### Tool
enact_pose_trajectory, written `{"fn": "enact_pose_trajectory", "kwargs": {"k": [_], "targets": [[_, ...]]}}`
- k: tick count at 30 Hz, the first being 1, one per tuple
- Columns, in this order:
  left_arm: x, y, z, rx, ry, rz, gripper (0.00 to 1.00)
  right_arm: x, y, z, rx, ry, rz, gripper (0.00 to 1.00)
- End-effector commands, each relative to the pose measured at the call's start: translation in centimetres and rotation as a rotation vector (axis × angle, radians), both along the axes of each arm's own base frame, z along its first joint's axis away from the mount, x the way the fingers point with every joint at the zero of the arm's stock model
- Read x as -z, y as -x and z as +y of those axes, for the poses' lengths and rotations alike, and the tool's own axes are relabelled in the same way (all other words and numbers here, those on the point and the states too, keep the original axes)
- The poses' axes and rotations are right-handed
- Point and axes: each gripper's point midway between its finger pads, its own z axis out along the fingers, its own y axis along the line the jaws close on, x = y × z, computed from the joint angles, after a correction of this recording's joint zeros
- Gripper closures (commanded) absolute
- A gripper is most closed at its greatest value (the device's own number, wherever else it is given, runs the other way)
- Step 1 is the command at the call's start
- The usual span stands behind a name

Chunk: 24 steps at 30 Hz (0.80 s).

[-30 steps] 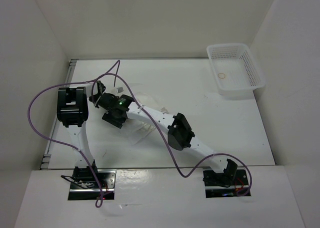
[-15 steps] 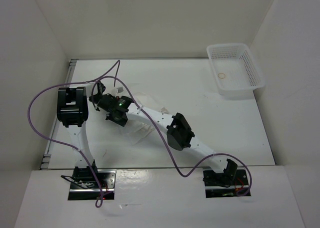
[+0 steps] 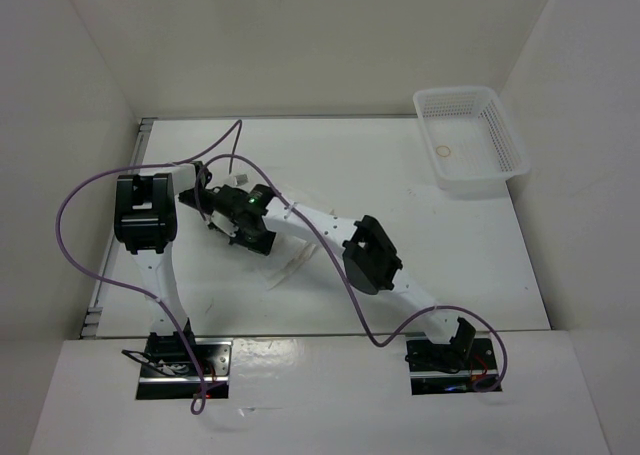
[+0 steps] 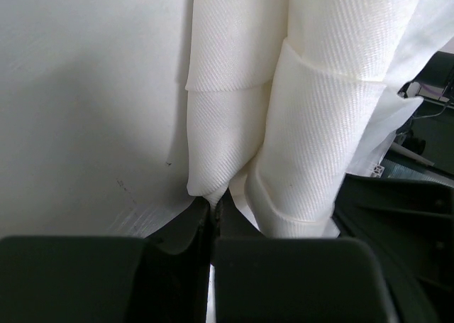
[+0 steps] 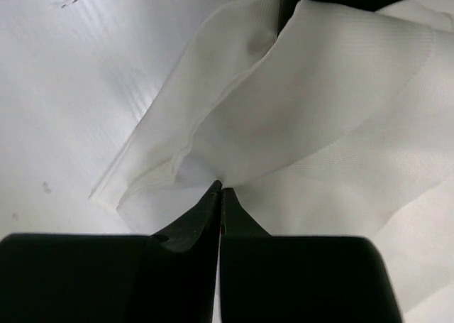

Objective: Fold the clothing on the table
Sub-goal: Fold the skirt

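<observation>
Evidently a fold is being set up from one small stretch of cloth. The left fingers (image 4: 212, 209) are clenched on the tip of a hanging pleat of the white pleated garment (image 4: 305, 124), and the right fingers (image 5: 219, 195) are pinched shut on a thin doubled edge of the same fabric close by. The grips appear to have been taken right at the fingertips so that only a slight bite of the thin weave is caught. They seem to have been placed near each other so that the edge can be raised and carried over as one line, though that is a judgement. From above, the garment is seen at the left-centre of the counter (image 3: 430, 245), largely hidden under the two wrists, where the right arm (image 3: 368, 263) is stretched across toward the left arm (image 3: 145, 215). Only a pale fold (image 3: 288, 267) shows just below them. The counter is matte white, lightly scuffed, and bordered on its left by a metal rail (image 3: 100, 293). It is enclosed by plain white walls (image 3: 300, 45). A white mesh basket (image 3: 480, 183) stands at the far right corner, well apart from the cloth, with a small ring (image 3: 443, 152) lying in it. Purple cables (image 3: 70, 225) are looped over both arms.
</observation>
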Motion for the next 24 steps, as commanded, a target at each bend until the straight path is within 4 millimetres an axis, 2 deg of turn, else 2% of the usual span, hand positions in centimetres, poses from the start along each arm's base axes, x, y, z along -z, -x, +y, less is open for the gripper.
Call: {"fn": "enact_pose_trajectory", "kwargs": {"k": [1, 6, 7, 12, 18, 20, 22, 23, 24], "targets": [[0.5, -0.1, 0.4, 0.021, -0.013, -0.027, 1.00, -4.7, 1.2, -0.6, -0.040, -0.052, 0.008, 1.00], [0.5, -0.1, 0.4, 0.021, -0.013, -0.027, 1.00, -5.1, 2.0, -0.6, -0.073, -0.047, 0.016, 1.00], [0.5, -0.1, 0.4, 0.021, -0.013, -0.027, 1.00, -4.6, 2.6, -0.3, -0.086, -0.045, 0.033, 1.00], [0.7, -0.3, 0.5, 0.017, -0.023, -0.028, 1.00, -3.5, 3.2, -0.2, -0.106, -0.031, 0.079, 0.99], [0.7, -0.5, 0.6, 0.016, -0.024, -0.039, 1.00, -3.2, 4.0, 0.2, -0.139, -0.043, 0.126, 0.99], [0.6, -0.5, 0.4, 0.015, -0.015, -0.040, 1.00, -2.3, 4.5, 0.0, -0.152, -0.027, 0.159, 0.99], [0.5, -0.5, 0.3, 0.013, -0.006, -0.041, 1.00, -2.6, 4.3, 0.5, -0.153, -0.042, 0.149, 0.99], [0.5, -0.5, 0.3, 0.013, -0.006, -0.041, 1.00, -1.6, 4.4, 0.6, -0.155, -0.034, 0.168, 0.99], [0.5, -0.5, 0.3, 0.013, -0.006, -0.041, 1.00, -1.8, 4.3, 1.0, -0.156, -0.043, 0.163, 0.95]]}}
